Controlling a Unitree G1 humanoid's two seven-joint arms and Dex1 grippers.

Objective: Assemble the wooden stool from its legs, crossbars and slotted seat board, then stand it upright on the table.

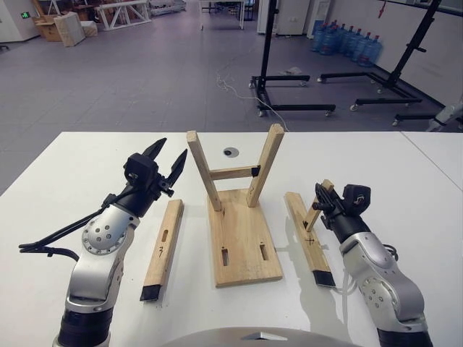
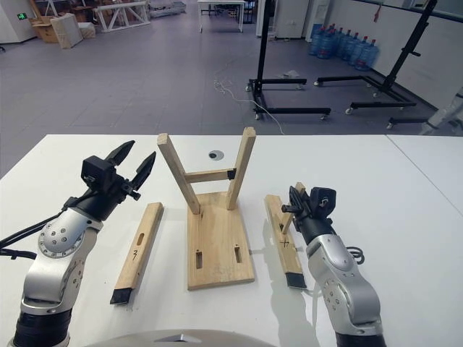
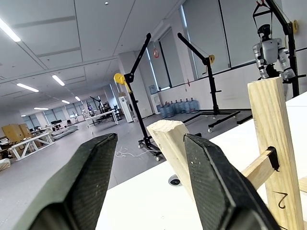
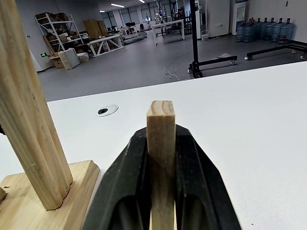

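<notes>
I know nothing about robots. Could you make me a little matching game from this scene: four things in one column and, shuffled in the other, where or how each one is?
1. seat board
2. loose leg on the robot's left
3. loose crossbar
4. left arm's jaws

a. open, holding nothing
b. clamped in the right arm's jaws
c. flat at mid-table, two legs standing in it
d. lying flat on the table beside the board

Pairs: 1-c, 2-d, 3-b, 4-a.
</notes>
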